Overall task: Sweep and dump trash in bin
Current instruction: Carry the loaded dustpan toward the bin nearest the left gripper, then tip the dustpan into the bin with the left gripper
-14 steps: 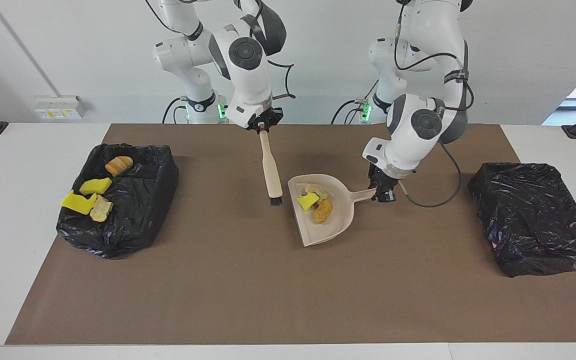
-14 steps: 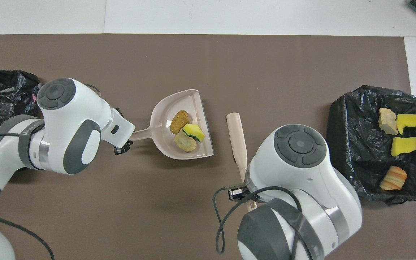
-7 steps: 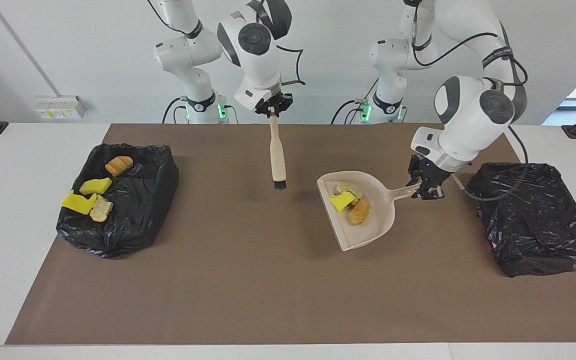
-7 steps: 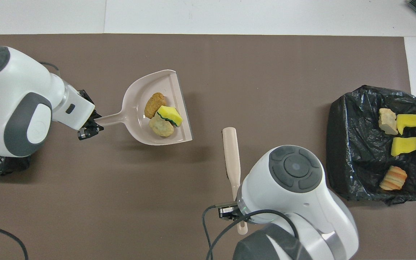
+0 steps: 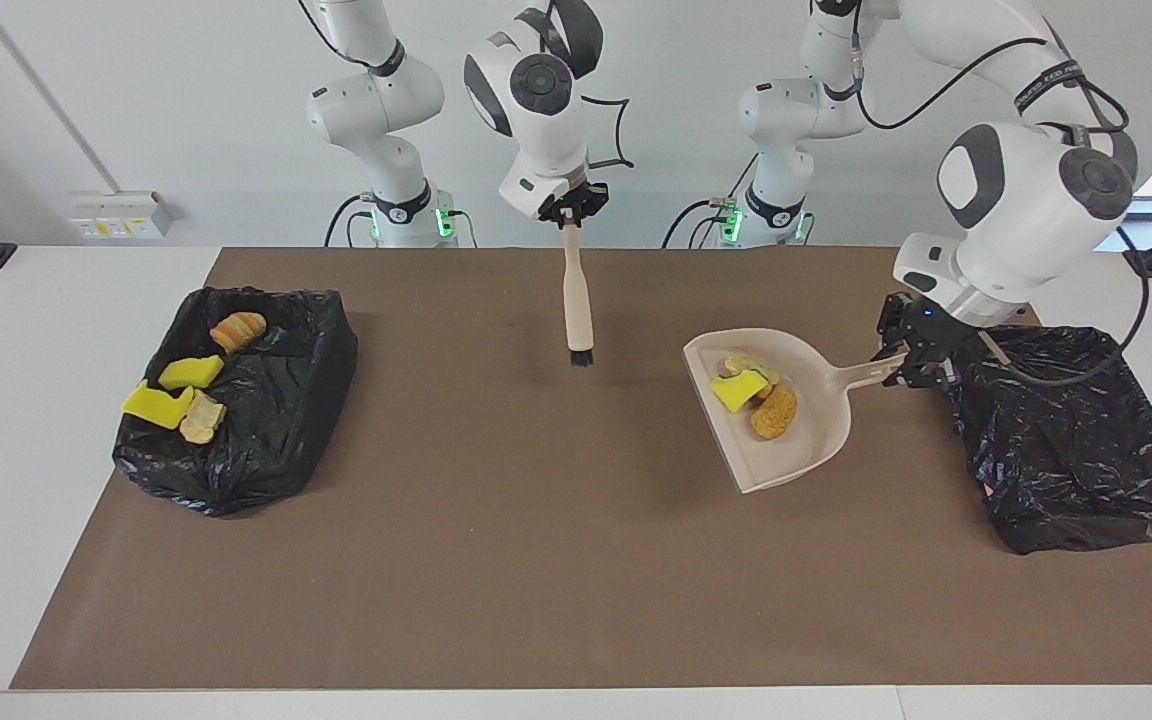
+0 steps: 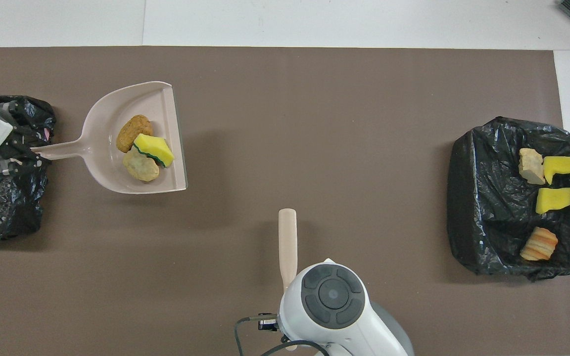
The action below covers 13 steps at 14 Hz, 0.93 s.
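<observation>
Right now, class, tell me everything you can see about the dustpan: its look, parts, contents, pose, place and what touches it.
The dustpan is pale beige, plastic-looking, with a rounded back, a flat scoop with a straight front lip and a thin handle. The left gripper is shut on the handle's end, holding the pan in the air over the brown mat, beside the black-lined bin at the left arm's end. Its lip points toward the table's middle. In it lie three scraps: a yellow sponge chunk and two tan bread-like pieces.
</observation>
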Tool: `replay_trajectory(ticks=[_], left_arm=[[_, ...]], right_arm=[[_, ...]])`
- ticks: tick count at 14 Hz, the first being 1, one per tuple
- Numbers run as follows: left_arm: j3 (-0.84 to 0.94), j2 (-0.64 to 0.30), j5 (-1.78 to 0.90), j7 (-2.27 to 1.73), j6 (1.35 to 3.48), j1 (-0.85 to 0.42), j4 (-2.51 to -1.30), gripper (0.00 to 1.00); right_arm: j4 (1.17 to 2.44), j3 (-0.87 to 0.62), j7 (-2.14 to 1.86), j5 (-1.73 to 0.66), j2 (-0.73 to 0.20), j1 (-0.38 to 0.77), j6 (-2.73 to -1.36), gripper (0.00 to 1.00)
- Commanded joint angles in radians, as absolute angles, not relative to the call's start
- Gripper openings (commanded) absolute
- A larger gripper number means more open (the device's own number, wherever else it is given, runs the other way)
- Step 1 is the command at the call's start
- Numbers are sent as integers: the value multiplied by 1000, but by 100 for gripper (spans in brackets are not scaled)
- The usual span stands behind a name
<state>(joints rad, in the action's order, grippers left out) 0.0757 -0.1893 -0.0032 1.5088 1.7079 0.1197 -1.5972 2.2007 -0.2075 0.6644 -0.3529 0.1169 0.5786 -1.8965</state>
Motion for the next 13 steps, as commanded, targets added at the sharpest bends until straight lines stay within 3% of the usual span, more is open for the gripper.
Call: replay_trajectory(ticks=[1,9,13], left_arm=[[87,-212,14,1655,1689,227,-1557,0],[86,-213,110,2101,1808,535,-1549,0],[66,-325,262,2088,1861,548,-1386,0]], right_arm=[[2269,-206,706,-374,133,597,-1968,0],[2309,-204,652,-374,55,661,-2106,0],[2321,-204,649,-359,44,666,-2152,0]])
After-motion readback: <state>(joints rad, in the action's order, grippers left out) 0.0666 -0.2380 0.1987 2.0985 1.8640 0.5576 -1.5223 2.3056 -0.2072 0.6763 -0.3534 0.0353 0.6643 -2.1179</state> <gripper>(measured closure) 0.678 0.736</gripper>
